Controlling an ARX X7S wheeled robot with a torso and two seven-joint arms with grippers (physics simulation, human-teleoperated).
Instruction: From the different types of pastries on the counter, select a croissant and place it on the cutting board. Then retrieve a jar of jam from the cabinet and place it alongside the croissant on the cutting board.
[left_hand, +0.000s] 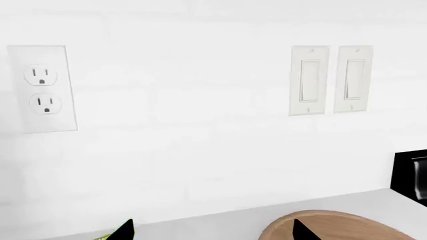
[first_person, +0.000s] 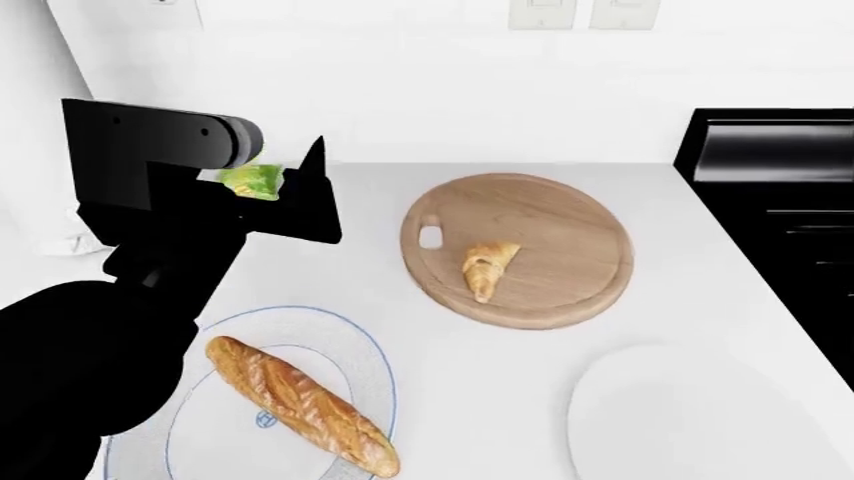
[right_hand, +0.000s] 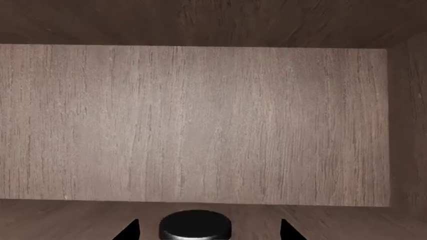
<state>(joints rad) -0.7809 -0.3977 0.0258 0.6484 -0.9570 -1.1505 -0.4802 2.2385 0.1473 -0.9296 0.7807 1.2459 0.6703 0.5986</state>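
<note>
The croissant lies on the round wooden cutting board, near its middle. My left gripper hovers open over the white counter left of the board, holding nothing; one black finger shows in the head view. The board's edge shows in the left wrist view. My right gripper is inside the wooden cabinet, open, with the black lid of the jar of jam between its fingertips and a gap on each side. The jar's body is hidden.
A baguette lies on a blue-rimmed plate at front left. A plain white plate sits at front right. A green-labelled item stands behind my left arm. A black stove borders the counter's right. The wall carries an outlet and switches.
</note>
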